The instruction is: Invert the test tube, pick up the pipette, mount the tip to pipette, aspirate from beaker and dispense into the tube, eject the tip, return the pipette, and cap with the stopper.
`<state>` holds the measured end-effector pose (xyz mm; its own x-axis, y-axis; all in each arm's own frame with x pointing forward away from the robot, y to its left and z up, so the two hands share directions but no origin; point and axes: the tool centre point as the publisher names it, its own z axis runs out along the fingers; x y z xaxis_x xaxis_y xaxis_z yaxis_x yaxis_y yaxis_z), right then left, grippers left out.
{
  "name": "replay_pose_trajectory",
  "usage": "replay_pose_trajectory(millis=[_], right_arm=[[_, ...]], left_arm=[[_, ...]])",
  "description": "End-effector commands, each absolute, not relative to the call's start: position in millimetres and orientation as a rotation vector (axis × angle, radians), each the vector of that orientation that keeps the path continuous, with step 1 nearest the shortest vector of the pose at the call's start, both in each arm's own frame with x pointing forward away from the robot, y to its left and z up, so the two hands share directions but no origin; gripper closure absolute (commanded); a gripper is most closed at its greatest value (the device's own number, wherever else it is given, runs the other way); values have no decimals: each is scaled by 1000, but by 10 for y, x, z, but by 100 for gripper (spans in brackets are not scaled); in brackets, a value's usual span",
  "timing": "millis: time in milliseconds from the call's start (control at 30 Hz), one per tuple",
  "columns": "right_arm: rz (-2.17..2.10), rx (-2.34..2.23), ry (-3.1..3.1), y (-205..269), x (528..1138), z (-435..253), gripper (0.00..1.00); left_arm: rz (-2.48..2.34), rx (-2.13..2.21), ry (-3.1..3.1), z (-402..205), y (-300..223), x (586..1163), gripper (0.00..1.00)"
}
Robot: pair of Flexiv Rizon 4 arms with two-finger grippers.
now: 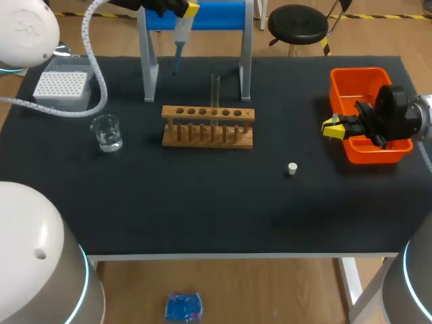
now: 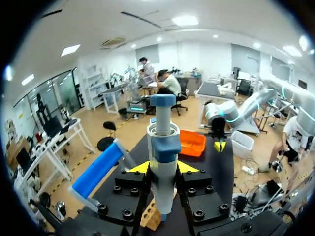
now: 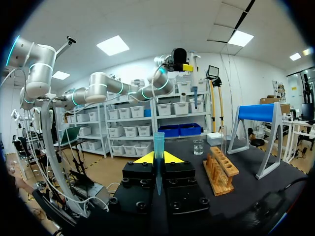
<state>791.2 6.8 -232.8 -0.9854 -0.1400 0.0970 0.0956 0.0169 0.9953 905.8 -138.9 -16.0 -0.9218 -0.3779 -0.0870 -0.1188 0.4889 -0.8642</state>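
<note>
My left gripper point(image 1: 177, 9) point(image 2: 162, 168) is shut on the blue and white pipette point(image 1: 179, 46) point(image 2: 162, 147) point(image 3: 195, 73), held high at the back by the blue stand point(image 1: 196, 27). My right gripper point(image 1: 331, 127) point(image 3: 158, 158) hovers at the orange bin's point(image 1: 368, 115) near-left edge, shut on a blue pipette tip point(image 3: 158, 147). The clear test tube point(image 1: 215, 91) stands upright in the wooden rack point(image 1: 208, 126) point(image 3: 221, 169). A glass beaker point(image 1: 106, 133) point(image 3: 198, 146) sits to the rack's left. The white stopper point(image 1: 292, 169) lies on the mat to the rack's right.
A white tip box point(image 1: 62, 86) rests at the back left. The blue stand's grey legs point(image 1: 148, 67) rise behind the rack. A white cable point(image 1: 94, 74) trails over the table's left side. Dark mat point(image 1: 202, 202) spreads out in front of the rack.
</note>
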Motion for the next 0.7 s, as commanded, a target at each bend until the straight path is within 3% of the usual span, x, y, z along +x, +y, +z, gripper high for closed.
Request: replay_pose_trajectory(millis=[33, 700], right_arm=[[-2089, 47, -2114, 57, 7907, -2321, 100], [-2089, 47, -2114, 57, 7907, -2321, 100]], left_arm=[[-1484, -337, 2465, -61, -1394, 8920, 100], [-1723, -189, 2411, 230, -1970, 8393, 100]])
